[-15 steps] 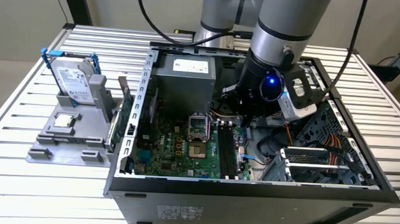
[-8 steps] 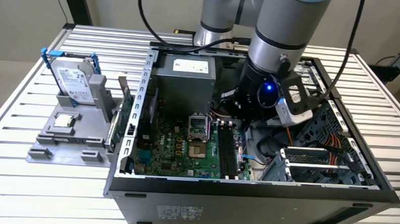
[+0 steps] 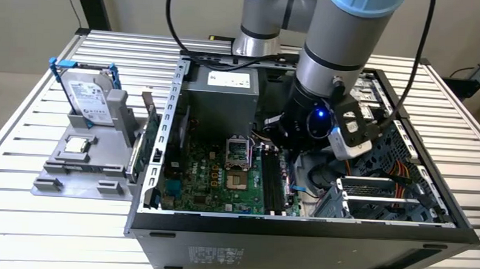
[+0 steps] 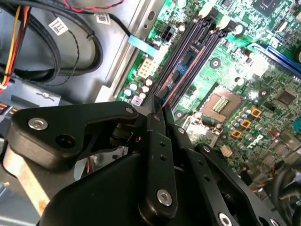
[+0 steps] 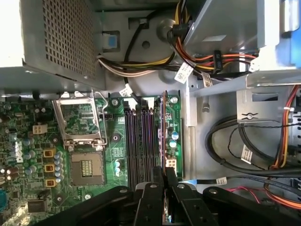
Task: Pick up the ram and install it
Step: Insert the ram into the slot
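Note:
In both wrist views my gripper (image 5: 163, 172) (image 4: 158, 106) is shut on the ram (image 5: 162, 136), which I see edge-on as a thin reddish-brown strip in the first and as a blue board with dark chips in the second. The ram (image 4: 187, 73) stands on edge in line with the outermost black memory slot (image 5: 151, 141) of the motherboard (image 5: 42, 155). Whether it is seated in that slot I cannot tell. In the exterior view the arm's wrist (image 3: 315, 122) reaches down into the open computer case (image 3: 301, 225), just above the memory slots (image 3: 272, 181), and covers the fingers and the ram.
The open processor socket (image 5: 82, 136) lies beside the slots, with the power supply (image 3: 222, 94) behind it. Bundled cables (image 5: 207, 61) and a metal drive cage (image 3: 383, 195) crowd the other side. Outside the case, a grey fixture (image 3: 80, 182) holds a hard drive (image 3: 89, 97) and a small silver chip (image 3: 77, 144).

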Available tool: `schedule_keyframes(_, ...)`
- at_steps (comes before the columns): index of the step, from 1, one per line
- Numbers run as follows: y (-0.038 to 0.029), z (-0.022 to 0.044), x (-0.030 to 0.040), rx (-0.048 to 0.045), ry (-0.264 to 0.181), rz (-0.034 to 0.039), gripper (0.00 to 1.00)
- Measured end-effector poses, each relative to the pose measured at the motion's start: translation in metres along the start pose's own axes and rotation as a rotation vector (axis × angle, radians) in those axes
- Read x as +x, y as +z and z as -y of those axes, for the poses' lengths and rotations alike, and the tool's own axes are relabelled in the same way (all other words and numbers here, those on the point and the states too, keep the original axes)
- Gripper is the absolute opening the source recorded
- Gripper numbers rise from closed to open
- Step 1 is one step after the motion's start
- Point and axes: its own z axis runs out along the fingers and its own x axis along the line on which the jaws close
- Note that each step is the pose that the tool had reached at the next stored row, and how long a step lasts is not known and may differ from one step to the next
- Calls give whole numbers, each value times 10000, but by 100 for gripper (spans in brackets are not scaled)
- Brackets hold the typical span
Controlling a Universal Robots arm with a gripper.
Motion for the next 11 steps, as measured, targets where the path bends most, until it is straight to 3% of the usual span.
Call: schedule_keyframes(11,119,78,-5,-1,-106,-9,0)
